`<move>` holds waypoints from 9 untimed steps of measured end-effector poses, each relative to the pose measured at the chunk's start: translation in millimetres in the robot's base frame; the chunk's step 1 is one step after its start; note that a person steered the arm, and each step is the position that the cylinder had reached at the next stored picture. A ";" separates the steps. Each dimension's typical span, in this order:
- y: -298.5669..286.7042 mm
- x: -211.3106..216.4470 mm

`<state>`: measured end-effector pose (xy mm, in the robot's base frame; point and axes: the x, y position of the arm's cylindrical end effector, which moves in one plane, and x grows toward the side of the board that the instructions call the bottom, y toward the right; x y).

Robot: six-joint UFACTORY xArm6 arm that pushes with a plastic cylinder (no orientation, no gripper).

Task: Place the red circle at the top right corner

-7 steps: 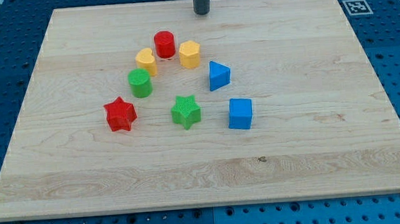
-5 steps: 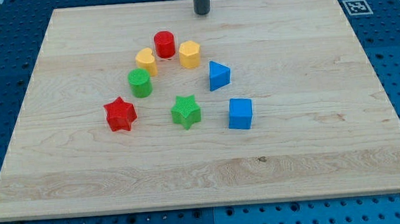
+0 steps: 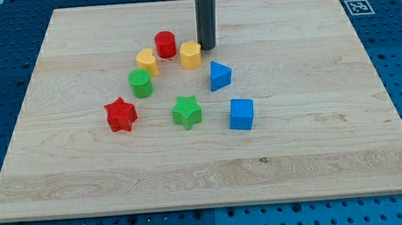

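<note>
One upright red circle (image 3: 166, 44), axis vertical

My tip (image 3: 208, 47) ends a plain, straight, dark grey cylindrical rod with a smooth, faintly glossy surface

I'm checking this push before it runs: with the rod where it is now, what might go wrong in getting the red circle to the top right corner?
My tip sits right beside the yellow hexagon, on the view's right of the red circle. Pushing left from here would likely shove the hexagon into the circle, away from the corner. The yellow rounded block crowds the circle's left, so getting behind it may scatter the cluster.
</note>
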<state>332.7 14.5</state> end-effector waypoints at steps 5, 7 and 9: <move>-167.6 -1.7; -78.2 -1.0; -3.5 -0.1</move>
<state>332.6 11.1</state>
